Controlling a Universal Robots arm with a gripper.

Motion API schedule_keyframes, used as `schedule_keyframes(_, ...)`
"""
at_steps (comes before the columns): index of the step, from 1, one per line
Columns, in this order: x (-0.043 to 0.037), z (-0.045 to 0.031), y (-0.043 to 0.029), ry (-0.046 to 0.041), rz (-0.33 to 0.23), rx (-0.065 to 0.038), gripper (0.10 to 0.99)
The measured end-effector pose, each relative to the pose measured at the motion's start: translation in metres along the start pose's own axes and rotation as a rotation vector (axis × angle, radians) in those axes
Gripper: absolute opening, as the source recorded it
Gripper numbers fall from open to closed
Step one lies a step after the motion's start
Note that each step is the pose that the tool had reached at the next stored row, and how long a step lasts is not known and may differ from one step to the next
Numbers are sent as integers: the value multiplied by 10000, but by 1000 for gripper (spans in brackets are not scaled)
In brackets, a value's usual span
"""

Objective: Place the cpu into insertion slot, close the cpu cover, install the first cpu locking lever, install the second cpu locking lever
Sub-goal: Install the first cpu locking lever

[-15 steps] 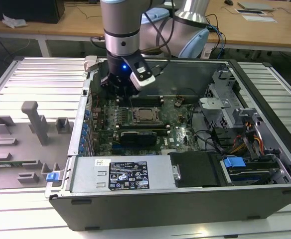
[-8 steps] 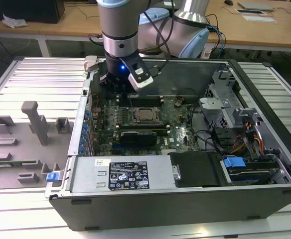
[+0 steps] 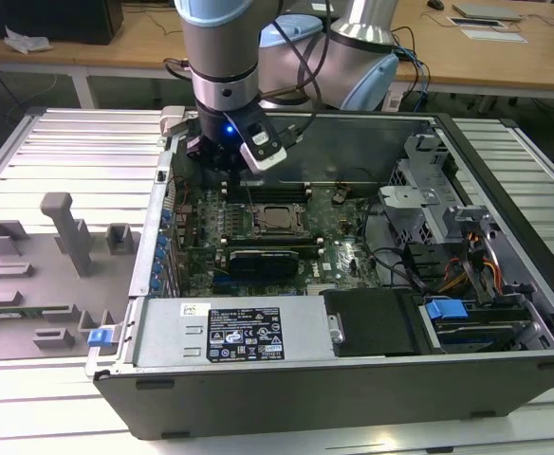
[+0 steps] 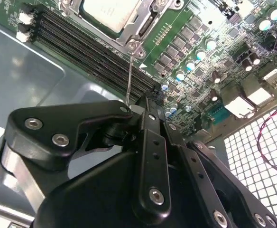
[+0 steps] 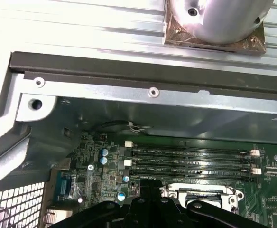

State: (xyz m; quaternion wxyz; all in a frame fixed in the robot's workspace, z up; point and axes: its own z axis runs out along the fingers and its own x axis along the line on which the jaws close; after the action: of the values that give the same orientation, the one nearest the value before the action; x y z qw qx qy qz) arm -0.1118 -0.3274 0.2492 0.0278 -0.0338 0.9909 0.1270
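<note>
The cpu (image 4: 111,13) is already sitting in the insertion slot (image 3: 277,220) with the cpu cover (image 4: 147,23) lying down around it, so the work in hand is looking to be a locking lever (image 4: 129,76). That thin rod is running from the cover's corner straight back to the tip of the gripper (image 4: 145,103), ending right at it; the gripper is standing together, not holding the rod. To go well, I judge the lever is wanting one steady sweep under its catch, clear of the memory slots (image 4: 81,52) passing just beneath the gripper. The cpu is lying a little ahead of the gripper, beyond those slots, near but not touching
</note>
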Motion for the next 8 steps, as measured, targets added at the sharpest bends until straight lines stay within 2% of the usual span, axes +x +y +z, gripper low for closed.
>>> schedule_keyframes(6,-51,5,-4,-2,4,-1,106)
schedule_keyframes(8,-92,9,-7,-2,5,0,106)
